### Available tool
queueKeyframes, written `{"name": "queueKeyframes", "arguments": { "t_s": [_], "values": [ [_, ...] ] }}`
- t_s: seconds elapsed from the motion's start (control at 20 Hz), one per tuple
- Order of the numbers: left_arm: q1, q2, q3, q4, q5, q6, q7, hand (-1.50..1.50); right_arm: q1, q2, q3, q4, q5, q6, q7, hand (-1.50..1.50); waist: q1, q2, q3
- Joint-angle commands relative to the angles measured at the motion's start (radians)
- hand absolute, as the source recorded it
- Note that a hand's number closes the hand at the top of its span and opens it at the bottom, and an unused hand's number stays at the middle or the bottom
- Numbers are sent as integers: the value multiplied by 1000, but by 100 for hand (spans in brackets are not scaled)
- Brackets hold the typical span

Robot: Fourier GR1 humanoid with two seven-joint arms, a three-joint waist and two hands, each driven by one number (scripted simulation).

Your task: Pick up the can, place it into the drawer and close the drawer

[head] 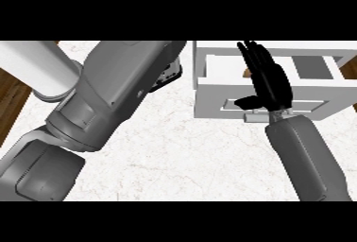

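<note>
A white drawer unit (209, 97) stands at the counter's right, its drawer pulled open toward me. My right hand (268, 80) reaches over the open drawer with its fingers straight and pointing away, thumb out to the left near the drawer's front wall. A small brown sliver (246, 73) shows inside the drawer just left of those fingers; it may be the can, mostly hidden by the hand. My left forearm (111, 99) crosses the view's left half. The left hand is out of view past the top edge; only part of a dark-edged thing (169, 71) shows beside the forearm, near the drawer unit's left wall.
A thick white cylinder (35, 66) fills the upper left corner. The white marble counter (188, 156) spreads between the two arms. Dark wood floor (14, 94) shows beyond the counter's left edge.
</note>
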Motion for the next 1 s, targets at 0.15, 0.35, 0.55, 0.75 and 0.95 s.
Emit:
{"name": "queueKeyframes", "arguments": {
  "t_s": [0.15,0.35,0.55,0.75,0.95],
  "values": [
    [72,63,-3,-81,-13,-27,41,-150,-173,36,-71,310,83,-206,-10,-150,26,-5,-1],
    [52,105,-10,-119,-19,-59,105,-150,-284,43,-118,471,92,-307,-34,-150,46,0,0],
    [145,124,-27,-173,-34,-78,100,-150,-369,67,-127,591,129,-378,-24,-150,52,0,-1],
    [189,175,-30,-232,-32,-122,125,-150,-465,24,-167,686,123,-388,-32,-150,75,5,-1],
    [242,155,-53,-304,-49,-78,145,-150,-534,46,-173,755,146,-434,-7,-150,86,2,-1]
  ]
}}
